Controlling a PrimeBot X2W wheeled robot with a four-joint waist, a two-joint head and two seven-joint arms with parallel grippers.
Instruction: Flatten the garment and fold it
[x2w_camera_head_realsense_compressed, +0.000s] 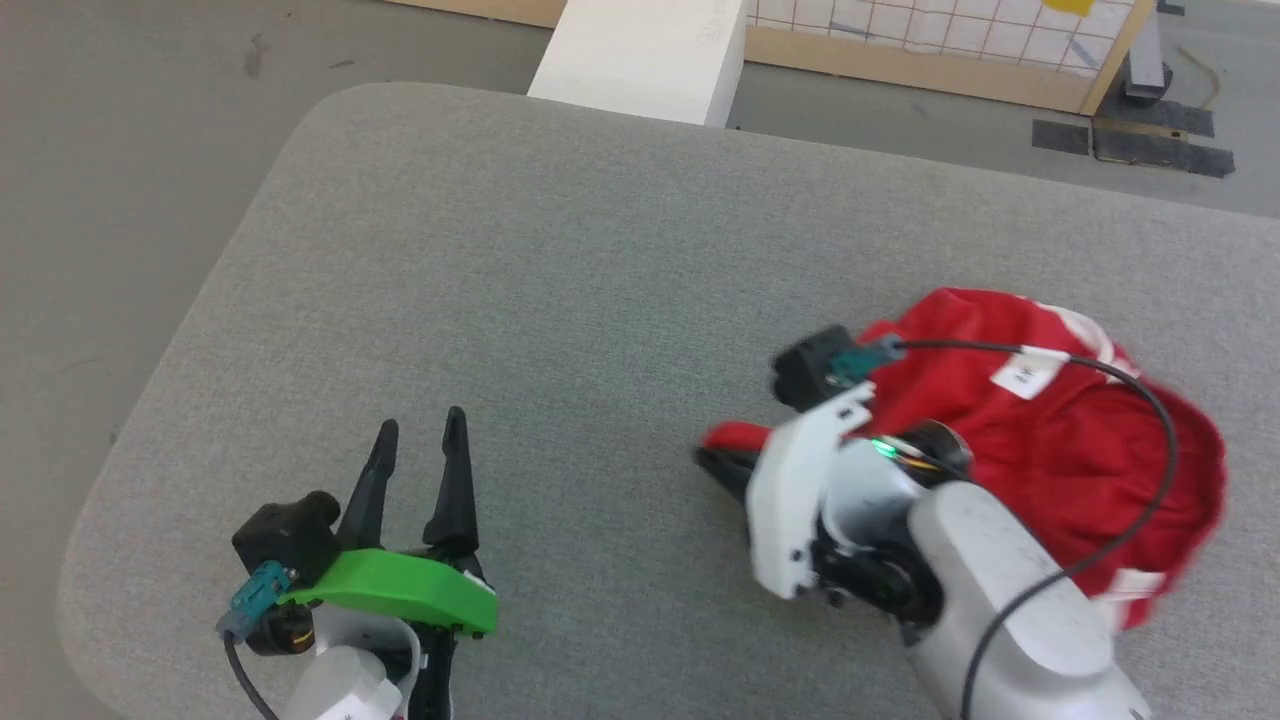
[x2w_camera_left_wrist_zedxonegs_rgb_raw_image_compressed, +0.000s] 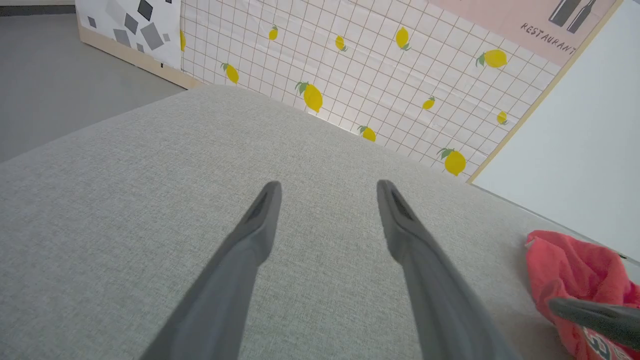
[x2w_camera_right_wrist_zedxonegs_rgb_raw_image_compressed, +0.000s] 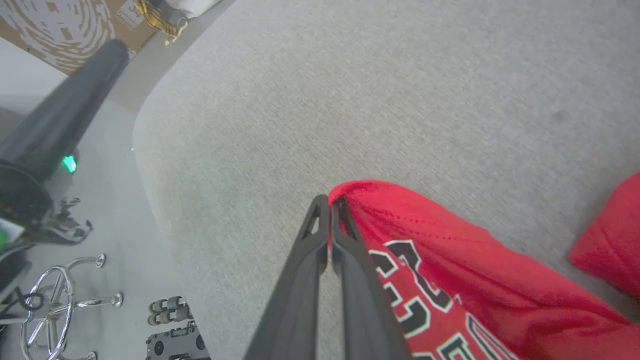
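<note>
The garment lies crumpled in a red heap at the right of the grey padded surface. A white tag shows on top of it. My right gripper is at its left edge, shut on a corner of the red fabric. In the right wrist view the gripper has its fingers pressed together at the hem of the garment, beside black-and-white print. My left gripper hovers open over bare surface at the lower left, well apart from the garment. The left wrist view shows the left gripper holding nothing and the garment at the far right.
The surface's rounded corner and left edge drop to grey floor. A white block stands past the far edge, with a lemon-print tiled wall behind. A chrome stool base stands on the floor beside the surface.
</note>
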